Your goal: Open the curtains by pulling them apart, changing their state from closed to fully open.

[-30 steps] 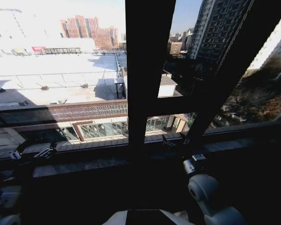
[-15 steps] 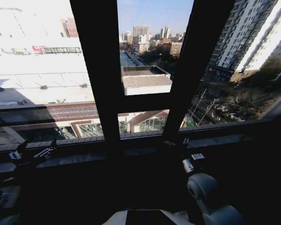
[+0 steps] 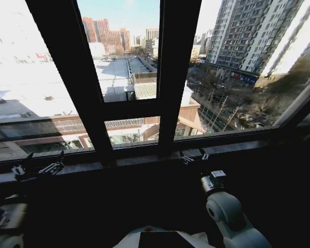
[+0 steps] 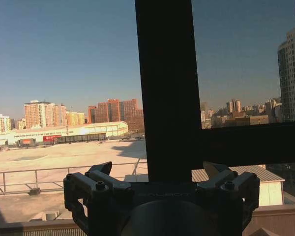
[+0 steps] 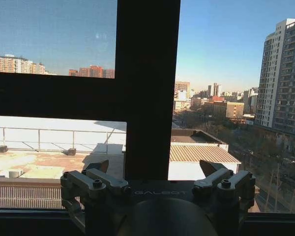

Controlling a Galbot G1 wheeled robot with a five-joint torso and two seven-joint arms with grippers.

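Plainly, no curtains are hanging across the window (image 3: pixel 160 77); bare glass and dark frame are showing, so they are presumably already drawn aside. Low by the sill (image 3: pixel 144 160), the left claw (image 3: pixel 37 169) and right claw (image 3: pixel 192 156) are both waiting spread open and holding nothing, probably because no fabric is within reach of them.

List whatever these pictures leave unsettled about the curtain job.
- Curtains: where they hang cannot be told; the head view's edges cut off the sides of the window frame.
- Pale slanted strip at the head view's right edge: fabric or frame, too blurred to tell.
- Below the sill, head view: deep shadow hides the floor and most of both arms behind the left gripper and right gripper, both open.
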